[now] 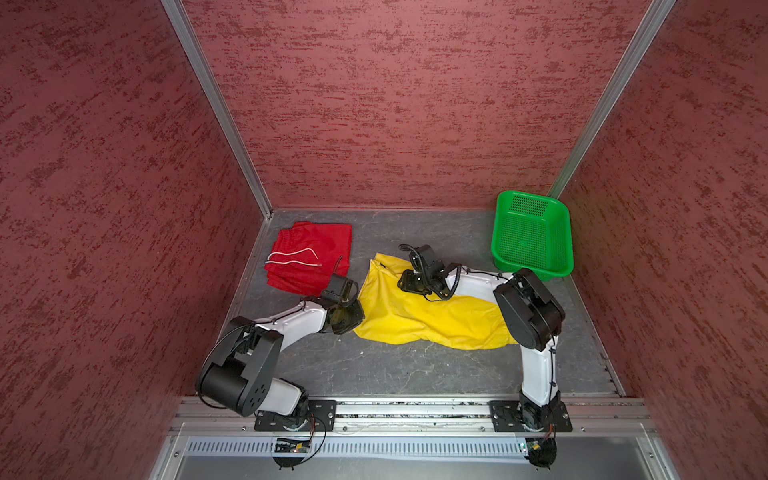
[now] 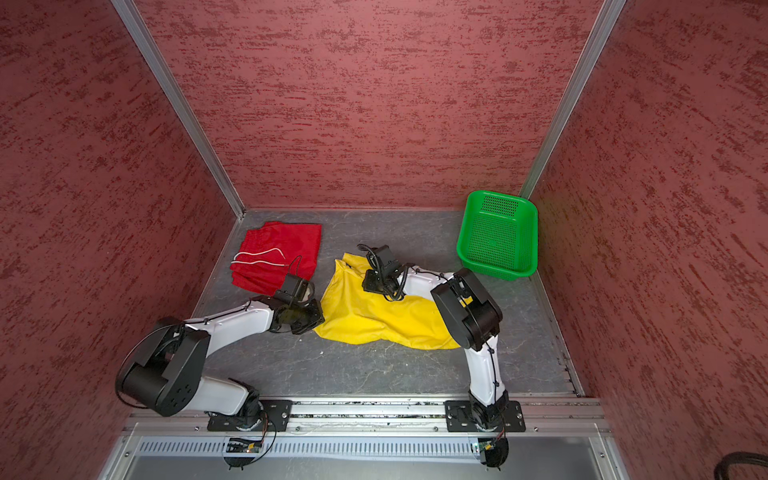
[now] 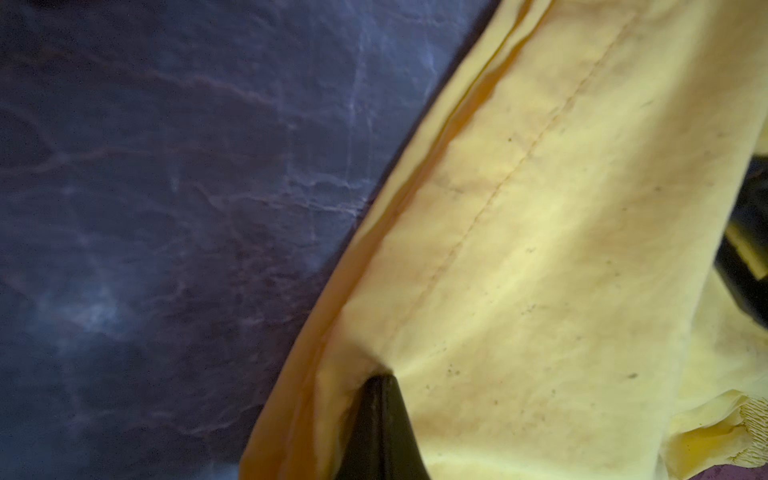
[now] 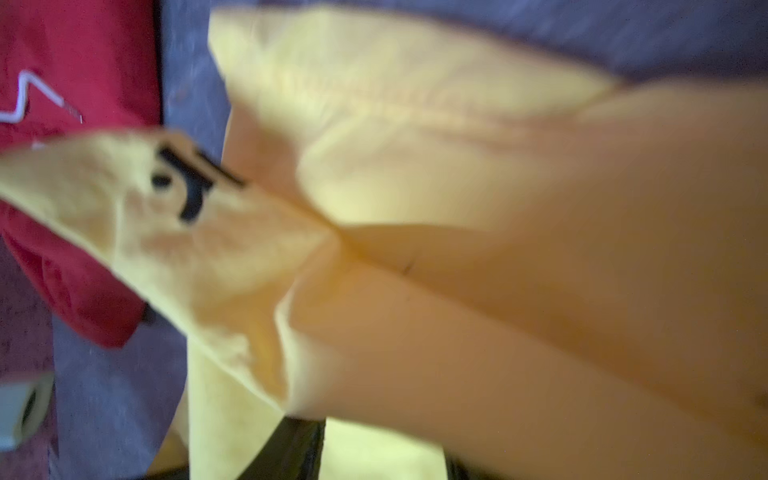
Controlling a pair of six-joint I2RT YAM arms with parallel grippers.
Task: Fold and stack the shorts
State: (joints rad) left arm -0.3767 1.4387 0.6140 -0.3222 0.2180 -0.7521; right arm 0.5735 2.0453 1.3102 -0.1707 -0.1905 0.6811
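We see red shorts (image 1: pixel 309 257) folded flat at ten o'clock; yellow shorts (image 1: pixel 415 322) lie rumpled mid-counter (image 1: pixel 374 374).

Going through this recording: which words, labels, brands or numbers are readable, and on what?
No legible text in any view.
yellow shorts: a dark logo in the right wrist view, too blurred to read.
red shorts and green basket: no print visible.
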